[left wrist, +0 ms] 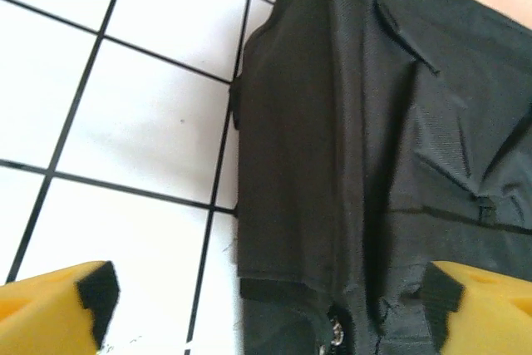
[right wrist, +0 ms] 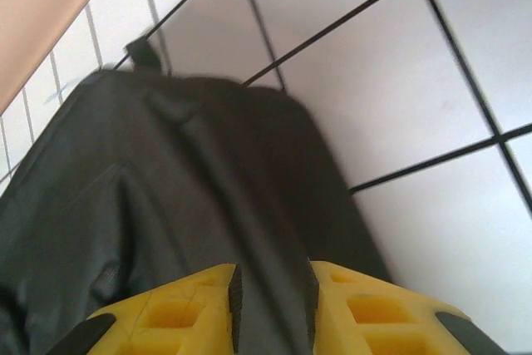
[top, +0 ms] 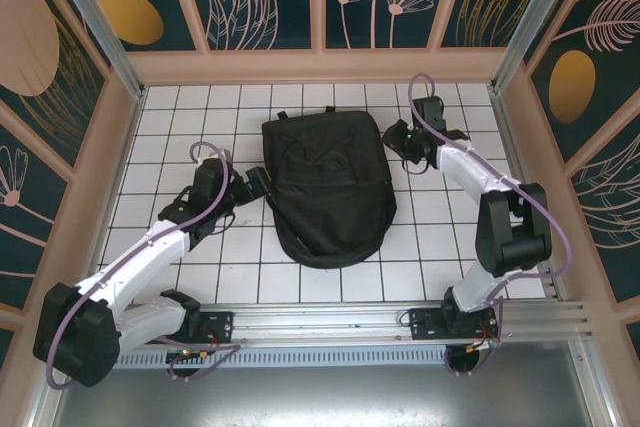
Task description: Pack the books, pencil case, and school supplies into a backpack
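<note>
Top view: backpack (top: pixel 325 192) lies at surface (top: pixel 180 117) centre, interior hidden. Left wrist view: left fingers (left wrist: pixel 50 309) wide, straddling its left edge, bag cut off. Right wrist view: right fingers (right wrist: pixel 174 318) narrow, black fabric between; grip cannot be told.

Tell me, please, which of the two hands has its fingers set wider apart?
The left hand: its yellow fingers stand far apart, while the right hand leaves only a narrow gap.
</note>
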Available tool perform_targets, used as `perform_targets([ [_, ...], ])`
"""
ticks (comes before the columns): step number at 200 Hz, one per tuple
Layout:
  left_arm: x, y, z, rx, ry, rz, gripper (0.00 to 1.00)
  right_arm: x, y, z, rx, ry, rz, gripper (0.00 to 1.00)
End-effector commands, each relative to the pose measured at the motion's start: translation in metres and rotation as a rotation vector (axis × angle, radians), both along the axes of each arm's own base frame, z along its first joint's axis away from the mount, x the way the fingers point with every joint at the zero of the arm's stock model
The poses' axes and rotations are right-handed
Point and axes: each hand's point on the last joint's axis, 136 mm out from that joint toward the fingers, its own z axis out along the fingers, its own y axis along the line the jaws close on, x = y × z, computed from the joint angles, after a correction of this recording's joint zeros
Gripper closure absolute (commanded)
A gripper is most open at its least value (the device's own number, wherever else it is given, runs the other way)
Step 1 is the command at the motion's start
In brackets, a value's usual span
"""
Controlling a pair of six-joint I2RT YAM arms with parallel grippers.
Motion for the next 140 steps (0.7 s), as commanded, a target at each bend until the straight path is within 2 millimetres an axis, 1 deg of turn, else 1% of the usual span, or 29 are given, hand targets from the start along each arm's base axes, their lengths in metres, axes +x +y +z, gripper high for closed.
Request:
perform_targets([
  [1, -0.004, 0.005, -0.006, -0.022, 0.070, 0.048, 0.24, -0.029, 0.012, 0.009, -0.038, -0.005, 0.059, 0.73],
  [8, -0.004, 0.005, -0.006, -0.055, 0.083, 0.073, 0.27, -0.035, 0.016, 0.014, -0.029, -0.013, 0.067, 0.75],
  [15, -0.003, 0.006, -0.003, -0.082, 0.092, 0.095, 0.27, -0.041, 0.022, 0.020, -0.009, -0.023, 0.074, 0.77],
  [19, -0.002, 0.007, -0.001, -0.094, 0.092, 0.108, 0.24, -0.045, 0.028, 0.025, 0.009, -0.033, 0.089, 0.77],
  [31, 0.001, 0.012, 0.007, -0.127, 0.078, 0.150, 0.09, -0.056, 0.052, 0.041, 0.048, -0.064, 0.146, 0.77],
  [37, 0.004, 0.016, 0.011, -0.143, 0.068, 0.164, 0.06, -0.062, 0.064, 0.048, 0.046, -0.076, 0.172, 0.77],
  [47, 0.011, 0.023, 0.018, -0.178, 0.047, 0.174, 0.05, -0.070, 0.086, 0.060, 0.024, -0.102, 0.234, 0.76],
  [50, 0.014, 0.026, 0.017, -0.183, 0.048, 0.178, 0.05, -0.072, 0.092, 0.064, 0.015, -0.112, 0.253, 0.75],
  [53, 0.016, 0.028, 0.017, -0.190, 0.053, 0.180, 0.05, -0.071, 0.093, 0.067, 0.003, -0.120, 0.260, 0.75],
  [55, 0.018, 0.029, 0.017, -0.194, 0.056, 0.183, 0.06, -0.074, 0.099, 0.068, -0.003, -0.125, 0.280, 0.75],
  [59, 0.021, 0.031, 0.017, -0.197, 0.062, 0.183, 0.06, -0.077, 0.106, 0.070, -0.021, -0.131, 0.299, 0.74],
  [69, 0.032, 0.027, 0.018, -0.188, 0.074, 0.140, 0.07, -0.081, 0.118, 0.074, -0.065, -0.154, 0.340, 0.72],
  [81, 0.042, 0.015, 0.019, -0.156, 0.086, 0.055, 0.11, -0.088, 0.131, 0.077, -0.122, -0.187, 0.393, 0.70],
  [90, 0.048, 0.003, 0.019, -0.148, 0.089, -0.025, 0.14, -0.090, 0.136, 0.076, -0.163, -0.192, 0.403, 0.70],
  [101, 0.050, -0.003, 0.015, -0.120, 0.101, -0.083, 0.17, -0.094, 0.136, 0.073, -0.176, -0.172, 0.408, 0.70],
  [116, 0.048, -0.008, 0.013, -0.091, 0.097, -0.159, 0.19, -0.089, 0.116, 0.065, -0.193, -0.132, 0.332, 0.71],
  [128, 0.043, 0.000, 0.004, -0.072, 0.124, -0.118, 0.22, -0.089, 0.104, 0.060, -0.169, -0.116, 0.301, 0.71],
  [132, 0.040, 0.002, 0.001, -0.084, 0.134, -0.095, 0.23, -0.089, 0.099, 0.058, -0.169, -0.109, 0.289, 0.71],
  [135, 0.038, 0.003, 0.000, -0.096, 0.136, -0.083, 0.23, -0.091, 0.100, 0.056, -0.153, -0.096, 0.296, 0.72],
  [140, 0.032, 0.004, -0.006, -0.122, 0.154, -0.057, 0.22, -0.093, 0.097, 0.054, -0.152, -0.086, 0.288, 0.72],
])
